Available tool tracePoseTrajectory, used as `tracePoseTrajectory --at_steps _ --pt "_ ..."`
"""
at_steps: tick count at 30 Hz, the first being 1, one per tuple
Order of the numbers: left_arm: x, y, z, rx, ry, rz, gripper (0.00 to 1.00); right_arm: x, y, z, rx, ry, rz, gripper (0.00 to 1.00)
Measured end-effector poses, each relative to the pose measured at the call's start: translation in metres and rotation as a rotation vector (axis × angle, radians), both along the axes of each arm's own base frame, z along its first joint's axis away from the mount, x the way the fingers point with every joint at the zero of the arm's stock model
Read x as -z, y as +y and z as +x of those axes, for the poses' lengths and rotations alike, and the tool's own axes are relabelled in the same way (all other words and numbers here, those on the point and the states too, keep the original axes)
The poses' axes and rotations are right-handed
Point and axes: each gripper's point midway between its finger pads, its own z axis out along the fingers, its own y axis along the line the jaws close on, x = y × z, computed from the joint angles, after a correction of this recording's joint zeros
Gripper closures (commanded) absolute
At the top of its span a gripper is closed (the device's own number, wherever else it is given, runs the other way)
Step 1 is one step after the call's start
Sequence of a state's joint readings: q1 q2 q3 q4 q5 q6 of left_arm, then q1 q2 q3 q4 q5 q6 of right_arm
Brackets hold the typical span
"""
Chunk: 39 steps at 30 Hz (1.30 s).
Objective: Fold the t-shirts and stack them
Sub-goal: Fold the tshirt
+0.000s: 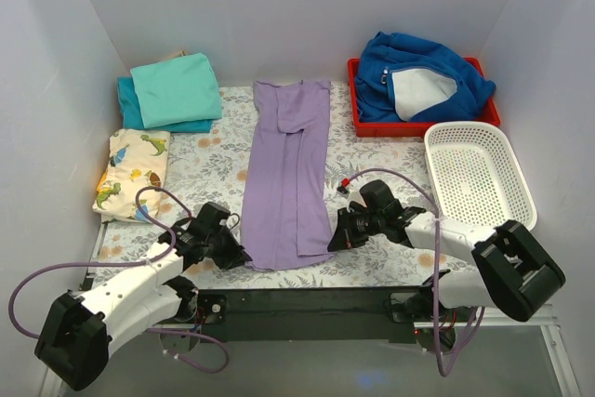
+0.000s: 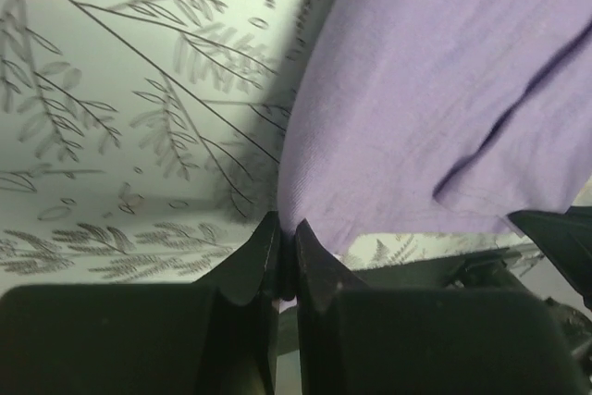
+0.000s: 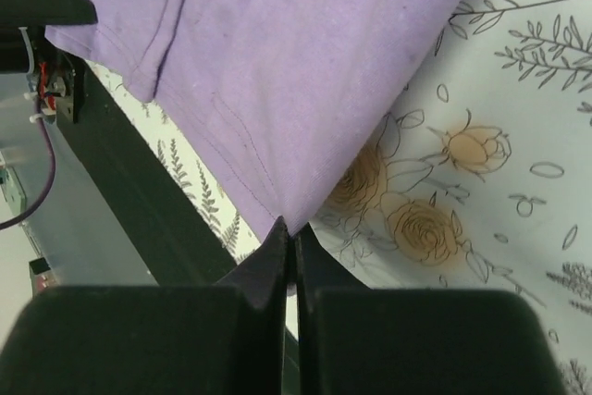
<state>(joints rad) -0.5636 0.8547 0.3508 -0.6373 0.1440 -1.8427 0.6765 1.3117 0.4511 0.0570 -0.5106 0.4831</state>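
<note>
While the floral-clothed table point(image 1: 204, 160) carried everything, the lavender-purple t-shirt point(image 1: 288, 174) lay down its middle as a long narrow strip, its sides apparently already turned in and its hem toward the arms. At the far left corner a turquoise t-shirt point(image 1: 177, 88) sat folded on a darker teal t-shirt point(image 1: 125, 99), so that pile looked done. A dinosaur-print garment point(image 1: 130, 174) lay folded just in front of it. The lavender tee, by my reading, was midway through: the lengthwise folds were made, and the crosswise fold and the move onto the pile were left. The left claw point(image 2: 285, 228) was clenched on the hem's left corner and the right claw point(image 3: 294, 228) pinched the right corner, both low near the table's near edge.
</note>
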Motion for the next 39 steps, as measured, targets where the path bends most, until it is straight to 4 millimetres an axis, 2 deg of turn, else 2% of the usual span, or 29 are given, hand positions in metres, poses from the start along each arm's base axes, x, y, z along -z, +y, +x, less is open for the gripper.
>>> tracePoseTrajectory --at_steps 5,8,15,20,24,28,34,39 --pt "-0.029 -0.013 0.000 0.065 -0.037 -0.057 1.00 -0.019 -0.006 -0.007 0.002 -0.031 0.013 0.99" --pt "-0.042 -0.019 -0.005 0.092 -0.055 -0.103 1.00 -0.026 -0.009 -0.020 -0.014 -0.029 0.020 0.99" --pt "-0.050 -0.028 -0.026 0.150 -0.023 -0.152 1.00 -0.022 -0.019 -0.068 -0.055 0.046 0.006 0.99" --pt "-0.055 -0.032 -0.027 0.174 -0.010 -0.135 1.00 -0.019 -0.023 -0.073 -0.030 0.072 -0.023 0.99" --pt "-0.073 -0.040 -0.008 0.181 -0.060 -0.110 1.00 -0.023 -0.019 -0.062 -0.007 0.058 -0.059 0.99" --pt "-0.086 -0.051 0.018 0.192 -0.109 -0.067 1.00 -0.035 -0.006 -0.036 0.004 -0.006 -0.089 0.99" --pt "-0.090 -0.057 0.055 0.200 -0.161 0.041 0.97 -0.053 0.013 0.006 0.011 -0.127 -0.115 0.99" --pt "-0.089 -0.059 0.086 0.199 -0.198 0.132 0.97 -0.059 0.015 0.049 0.045 -0.191 -0.147 0.99"
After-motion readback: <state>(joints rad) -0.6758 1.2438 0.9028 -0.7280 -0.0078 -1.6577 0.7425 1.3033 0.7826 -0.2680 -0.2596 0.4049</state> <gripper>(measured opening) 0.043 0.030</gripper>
